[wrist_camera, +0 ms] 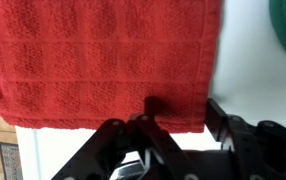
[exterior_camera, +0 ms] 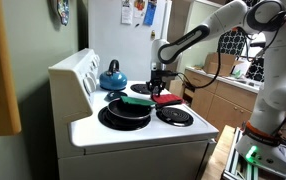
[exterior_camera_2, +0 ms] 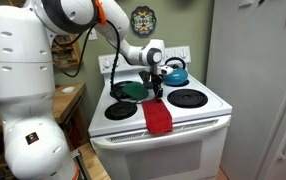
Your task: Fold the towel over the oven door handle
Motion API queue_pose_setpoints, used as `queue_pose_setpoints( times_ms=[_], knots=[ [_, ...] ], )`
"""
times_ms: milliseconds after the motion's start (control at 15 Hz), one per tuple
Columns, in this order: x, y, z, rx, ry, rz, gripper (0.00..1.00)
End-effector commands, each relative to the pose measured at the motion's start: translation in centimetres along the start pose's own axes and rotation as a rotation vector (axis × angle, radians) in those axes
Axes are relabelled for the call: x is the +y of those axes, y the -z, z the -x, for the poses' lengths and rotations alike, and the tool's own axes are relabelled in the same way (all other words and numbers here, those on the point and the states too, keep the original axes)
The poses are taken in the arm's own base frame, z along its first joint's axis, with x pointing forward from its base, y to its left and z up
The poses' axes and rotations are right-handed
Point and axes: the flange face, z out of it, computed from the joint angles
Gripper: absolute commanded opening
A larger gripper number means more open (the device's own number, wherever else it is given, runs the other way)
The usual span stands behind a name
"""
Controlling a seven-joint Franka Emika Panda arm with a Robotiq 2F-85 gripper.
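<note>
We see the red towel [wrist_camera: 103, 60] spread flat on the white stove top [wrist_camera: 248, 90], filling the wrist view from about 10 to 1 o'clock of the gripper [wrist_camera: 168, 128]. The towel's lower hem lies just beyond the fingers [wrist_camera: 221, 118]. The claw is released: its two fingers stand apart and grip nothing, with bare stove top and the towel's hem showing between them. In an exterior view the gripper [exterior_camera_2: 155, 86] hangs over the middle of the stove, and the towel [exterior_camera_2: 157, 118] lies at its 6 o'clock, between the front burners. The towel's near end reaches the front rim and hangs over it. From the side the towel [exterior_camera: 166, 98] sits at 5 o'clock of the gripper [exterior_camera: 159, 80]. A green flat thing [exterior_camera: 136, 100] on a black pan [exterior_camera: 123, 113] lies beside the towel, and a blue kettle [exterior_camera_2: 175, 70] stands at the back.
</note>
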Motion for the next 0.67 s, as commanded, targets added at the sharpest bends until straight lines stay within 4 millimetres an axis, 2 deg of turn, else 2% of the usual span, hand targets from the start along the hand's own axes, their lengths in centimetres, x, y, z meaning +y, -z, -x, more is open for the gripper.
queue_pose_setpoints(
  times_ms=[0, 200, 600],
  knots=[
    [0.2, -0.2, -0.2, -0.007, -0.007, -0.008, 0.23],
    [1.0, 0.4, 0.3, -0.025, -0.015, -0.040, 0.01],
    [2.6, 1.9, 1.5, -0.036, 0.015, -0.120, 0.01]
  ],
)
